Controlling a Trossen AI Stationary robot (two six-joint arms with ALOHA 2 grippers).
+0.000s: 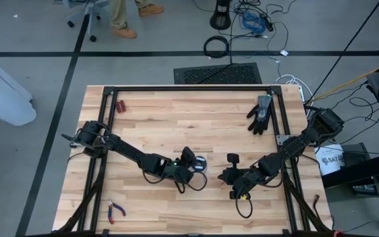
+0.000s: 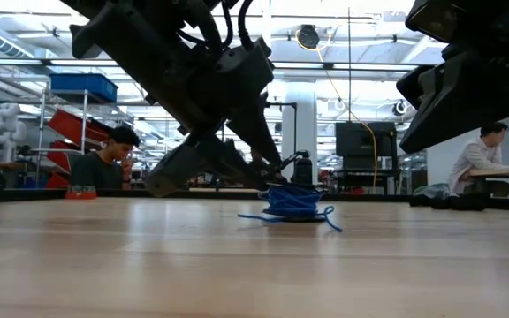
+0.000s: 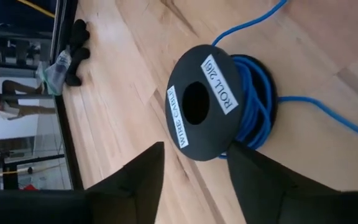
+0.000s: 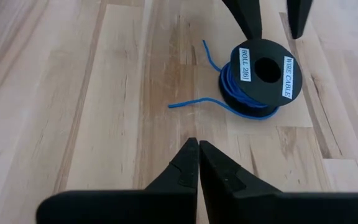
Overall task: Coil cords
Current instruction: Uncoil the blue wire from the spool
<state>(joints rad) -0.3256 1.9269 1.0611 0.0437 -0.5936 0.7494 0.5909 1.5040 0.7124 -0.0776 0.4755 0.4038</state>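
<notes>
**Spool of blue cord between the two end effectors**

Near the middle of the tabletop [image 1: 176,125], a small black spool [image 3: 202,107] wound with thin blue cord [image 3: 257,93] lies flat, and everything else is placed from it here.

Far to the spool's left, by the near edge, lie the red-handled pliers [image 1: 116,210], and at the far left edge sits a small red object [image 1: 121,105] too small to identify. Just left of the spool is the left end effector [image 1: 188,157], its two dark fingers [image 3: 142,180] apart and straddling the spool's rim without clearly touching it; I cannot tell whether contact is made.

The spool carries white labels, and two loose blue tails [image 4: 194,102] trail off it onto the wood toward the near edge. Some turns bulge out under the flange, so the winding looks slack.

Right of the spool, a short way off, the right end effector [image 4: 198,163] points at it with its fingers pressed together, holding nothing. Farther right and toward the back edge lies a black glove [image 1: 260,114].

My judgement: the spool is light and rigid and would slide or tip under a sideways nudge, while the cord is limp and springy and may unwind if tugged. The flange rim is the firm place to pinch the spool; a loose tail is best taken near its free end.
</notes>
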